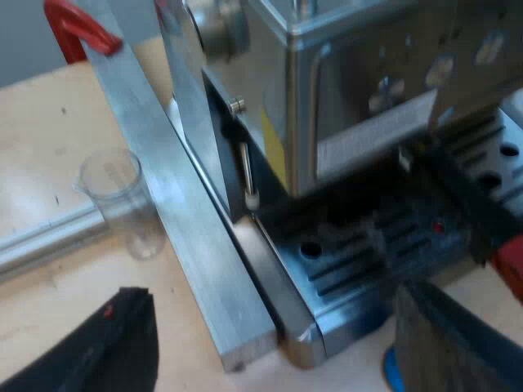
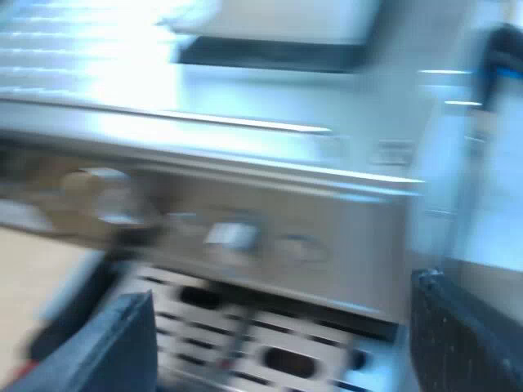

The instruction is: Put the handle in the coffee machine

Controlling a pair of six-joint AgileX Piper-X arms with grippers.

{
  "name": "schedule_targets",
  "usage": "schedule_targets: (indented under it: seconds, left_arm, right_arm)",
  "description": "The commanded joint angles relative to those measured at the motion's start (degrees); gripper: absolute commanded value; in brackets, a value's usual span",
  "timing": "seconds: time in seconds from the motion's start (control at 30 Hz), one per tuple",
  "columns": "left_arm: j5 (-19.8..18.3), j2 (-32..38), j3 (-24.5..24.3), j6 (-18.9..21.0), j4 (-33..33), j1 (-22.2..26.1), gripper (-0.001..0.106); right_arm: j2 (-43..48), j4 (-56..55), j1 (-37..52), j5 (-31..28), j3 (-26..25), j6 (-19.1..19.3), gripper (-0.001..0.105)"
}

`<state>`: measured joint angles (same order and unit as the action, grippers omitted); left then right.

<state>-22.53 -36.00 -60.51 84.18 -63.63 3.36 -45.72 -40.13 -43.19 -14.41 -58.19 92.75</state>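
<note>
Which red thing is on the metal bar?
The curved red clamp, beyond the measuring glass; the handle's red end lies by the drip tray.

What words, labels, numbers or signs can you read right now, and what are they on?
No text is legible.
white label strip on the front of the silver metal espresso machine: print too blurred to read.
yellow sticker on the machine's side: nothing readable.
small marks on the machine's front panel: too blurred to read.

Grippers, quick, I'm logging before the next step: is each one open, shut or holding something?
Left gripper: open, holding nothing.
Right gripper: open, holding nothing.
</note>
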Motion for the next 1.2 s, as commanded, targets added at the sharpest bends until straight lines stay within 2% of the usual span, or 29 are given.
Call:
schedule_targets:
  seconds: [0.03, 0.2, 0.27, 0.43, 0.63, 0.7, 0.8, 0.87, 0.97, 1.07, 1.2]
  left_arm:
    - [0.00, 0.24, -1.75, 1.31, 1.35, 0.16, 0.064]
    - [-0.40, 0.24, -3.20, 2.21, 2.40, 0.16, 0.064]
    - [-0.80, 0.24, -3.38, 3.07, 2.86, 0.16, 0.064]
    - [-6.80, 0.24, -3.37, 3.75, 4.58, 0.16, 0.064]
    - [-6.95, 0.24, -3.37, 4.02, 4.10, 0.16, 0.064]
    - [-5.81, 0.24, -3.37, 4.51, 3.05, 0.16, 0.064]
    - [0.82, 1.25, -3.26, 4.98, 1.94, 0.16, 0.064]
    - [2.80, 2.44, -3.26, 4.98, 1.93, 0.16, 0.064]
    - [2.97, 5.36, -3.26, 4.98, 1.77, 0.16, 0.063]
    - [2.97, 10.35, -2.80, 3.35, 1.78, 0.16, 0.063]
    - [2.97, 16.36, -1.03, 1.04, 1.78, 0.16, 0.063]
  right_arm:
    - [0.35, -4.51, 6.24, 3.45, -1.98, 2.14, 0.066]
    - [0.35, -8.21, 16.69, 8.66, -2.17, 2.39, 0.066]
    - [0.35, -10.07, 20.60, 8.90, -2.17, 2.60, 0.066]
    - [1.11, -14.65, 30.06, 9.24, -2.17, 4.66, 0.066]
    - [3.51, -16.76, 35.97, 9.48, -2.17, 8.21, 0.066]
    - [5.56, -17.97, 38.18, 9.48, -2.17, 9.13, 0.066]
    - [10.16, -19.26, 39.87, 9.06, -2.17, 10.06, 0.066]
    - [12.76, -19.25, 39.86, 9.07, -2.17, 10.15, 0.066]
    - [17.05, -19.25, 39.86, 8.92, -2.17, 10.16, 0.066]
    - [21.55, -19.25, 39.86, 8.67, -2.17, 10.35, 0.066]
    - [27.69, -19.25, 39.86, 8.67, -2.17, 12.68, 0.066]
